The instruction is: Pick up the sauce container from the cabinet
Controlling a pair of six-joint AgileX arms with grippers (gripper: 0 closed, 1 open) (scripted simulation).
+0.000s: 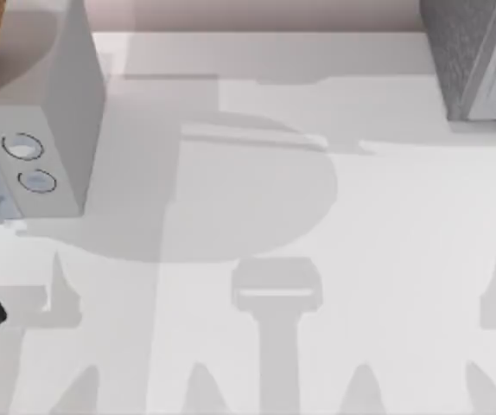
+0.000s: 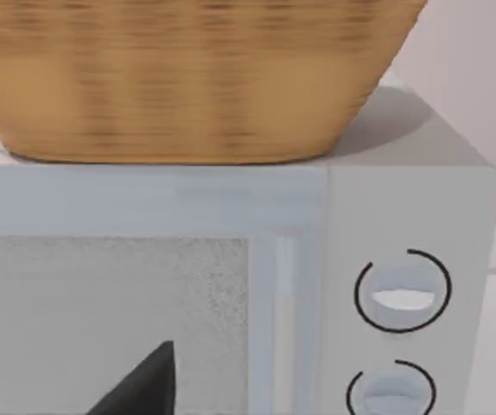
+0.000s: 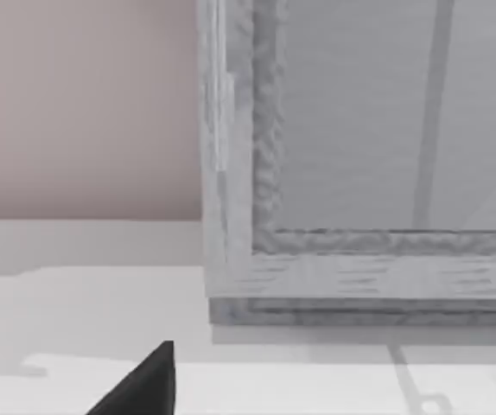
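Cabinet (image 1: pixel 477 56) stands at the bench's (image 1: pixel 360 259) far right corner in the top view; white dialled box (image 1: pixel 32 147) far left. Left wrist view: basket (image 2: pixel 187 78) atop that box, left tool idle. Right wrist view: right tool faces the closed cabinet front. Tool spread: cannot tell. Step: approach; next, opening the cabinet to expose the sauce container.
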